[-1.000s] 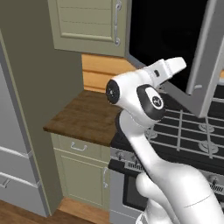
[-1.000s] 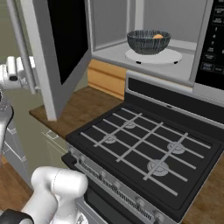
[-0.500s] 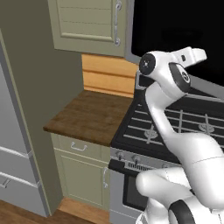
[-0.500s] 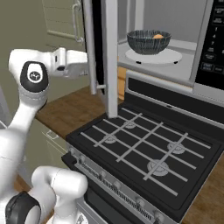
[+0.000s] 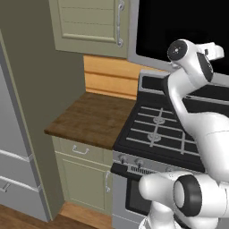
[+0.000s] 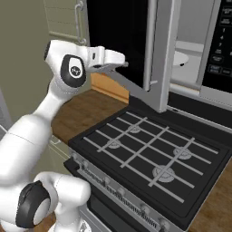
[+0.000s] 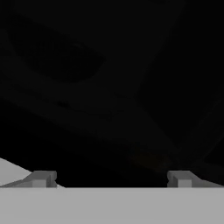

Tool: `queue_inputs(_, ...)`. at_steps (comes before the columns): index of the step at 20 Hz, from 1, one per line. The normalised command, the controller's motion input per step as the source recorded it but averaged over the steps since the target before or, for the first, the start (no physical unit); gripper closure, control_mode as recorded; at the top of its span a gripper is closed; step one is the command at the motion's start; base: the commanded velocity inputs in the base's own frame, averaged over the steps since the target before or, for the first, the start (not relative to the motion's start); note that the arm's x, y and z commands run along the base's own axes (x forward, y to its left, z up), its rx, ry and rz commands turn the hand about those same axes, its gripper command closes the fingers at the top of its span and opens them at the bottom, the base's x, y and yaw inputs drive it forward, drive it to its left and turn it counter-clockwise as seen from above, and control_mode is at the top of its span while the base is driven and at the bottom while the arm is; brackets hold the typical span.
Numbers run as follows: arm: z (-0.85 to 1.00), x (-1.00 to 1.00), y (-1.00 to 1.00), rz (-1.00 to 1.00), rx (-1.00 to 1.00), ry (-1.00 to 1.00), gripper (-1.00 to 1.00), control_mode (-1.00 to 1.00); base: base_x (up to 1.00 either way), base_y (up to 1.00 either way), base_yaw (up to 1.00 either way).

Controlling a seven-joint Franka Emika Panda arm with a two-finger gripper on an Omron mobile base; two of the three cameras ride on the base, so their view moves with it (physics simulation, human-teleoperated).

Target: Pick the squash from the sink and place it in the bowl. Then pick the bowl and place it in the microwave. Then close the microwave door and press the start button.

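Door-closing step: two-finger gripper [image 7: 111,178], jaws spread & empty, against black-glass grey-framed microwave door [image 6: 156,50]; next: push it shut.

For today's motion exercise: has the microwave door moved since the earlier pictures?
Yes. The microwave door has swung further shut, toward the control panel, now covering most of the opening above the stove.

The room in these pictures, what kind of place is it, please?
Almost certainly a home kitchen, in simulation. A black gas stove stands beside a wooden counter with beige cabinets above it, and a microwave hangs over the stove, its door partly open.
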Motion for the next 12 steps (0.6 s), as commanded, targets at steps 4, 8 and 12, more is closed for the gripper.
queue_inputs(4,0.01,0.47,-0.55,0.1,0.11,-0.01,-1.0,-1.0,0.0,0.0,0.0)
queue_inputs(8,0.0,0.5,-0.54,0.1,0.09,-0.02,-1.0,-1.0,0.0,0.0,0.0)
queue_inputs(12,-0.01,0.63,-0.46,0.09,0.05,-0.04,-1.0,-1.0,0.0,0.0,0.0)
